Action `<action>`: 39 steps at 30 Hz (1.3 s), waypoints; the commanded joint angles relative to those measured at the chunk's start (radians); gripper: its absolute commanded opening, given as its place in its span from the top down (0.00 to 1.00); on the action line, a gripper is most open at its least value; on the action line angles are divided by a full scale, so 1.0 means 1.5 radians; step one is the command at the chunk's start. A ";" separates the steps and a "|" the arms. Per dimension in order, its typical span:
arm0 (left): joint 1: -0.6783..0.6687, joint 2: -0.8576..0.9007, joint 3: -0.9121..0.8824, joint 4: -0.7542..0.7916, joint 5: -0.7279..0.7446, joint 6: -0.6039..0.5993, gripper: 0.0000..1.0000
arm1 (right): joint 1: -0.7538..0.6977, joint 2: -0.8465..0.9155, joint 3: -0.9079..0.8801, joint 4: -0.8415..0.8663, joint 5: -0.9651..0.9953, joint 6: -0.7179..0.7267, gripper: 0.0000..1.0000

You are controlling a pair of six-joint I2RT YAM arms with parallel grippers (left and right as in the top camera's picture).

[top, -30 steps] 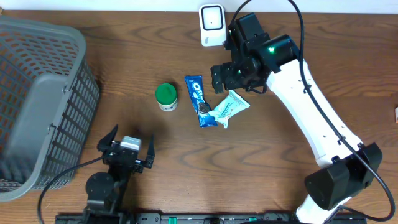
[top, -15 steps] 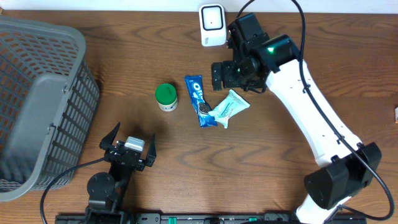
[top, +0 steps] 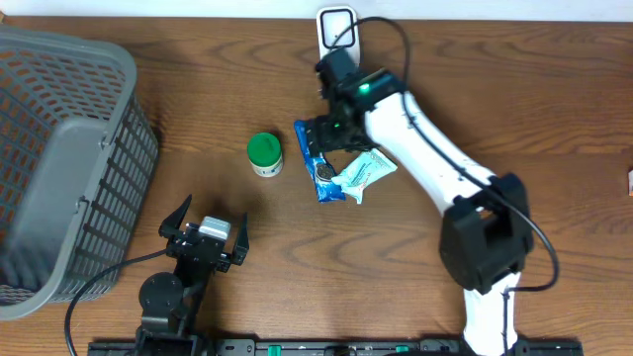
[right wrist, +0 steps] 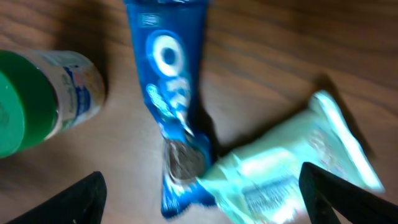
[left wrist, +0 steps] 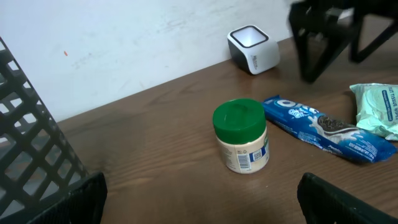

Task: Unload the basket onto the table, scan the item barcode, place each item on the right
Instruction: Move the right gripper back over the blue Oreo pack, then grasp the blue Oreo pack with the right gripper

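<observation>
Right claw [top: 331, 136] hovers over the far end of the blue cookie pack [top: 318, 163], fingers spread wide, empty. Pack lies mid-table, long axis running far edge to near edge. Left claw [top: 205, 237], also spread, sits way off by the near edge.

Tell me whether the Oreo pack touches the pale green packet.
Touching: right wrist view shows the pale green packet overlapping one end of the Oreo pack.

Basket [top: 127, 148] at table's [top: 514, 89] left edge. Jar [top: 264, 153] mid-table, cookie pack [top: 310, 148] just right of it, pouch [top: 367, 170] overlapping pack's near end. Scanner [top: 336, 26] behind, at far edge.
</observation>
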 commanded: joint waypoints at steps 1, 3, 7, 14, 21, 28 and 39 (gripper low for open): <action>0.001 0.001 -0.020 -0.007 0.006 0.011 0.02 | 0.029 0.020 0.000 0.029 0.099 -0.045 0.05; 0.001 0.001 -0.020 -0.007 0.006 0.011 0.02 | 0.042 0.034 0.000 0.046 0.149 -0.045 0.05; 0.001 0.001 -0.020 -0.007 0.006 0.011 0.02 | 0.072 0.071 0.000 0.070 0.213 -0.068 0.06; 0.001 0.001 -0.020 -0.007 0.006 0.011 0.02 | 0.114 0.140 0.000 0.091 0.311 -0.073 0.12; 0.001 0.001 -0.020 -0.007 0.006 0.011 0.02 | 0.143 0.164 -0.001 0.088 0.310 -0.078 0.44; 0.001 0.001 -0.020 -0.007 0.006 0.011 0.02 | 0.148 0.164 -0.009 0.079 0.377 -0.038 0.99; 0.001 0.001 -0.020 -0.007 0.006 0.011 0.02 | 0.123 0.101 0.071 -0.130 0.106 -0.119 0.99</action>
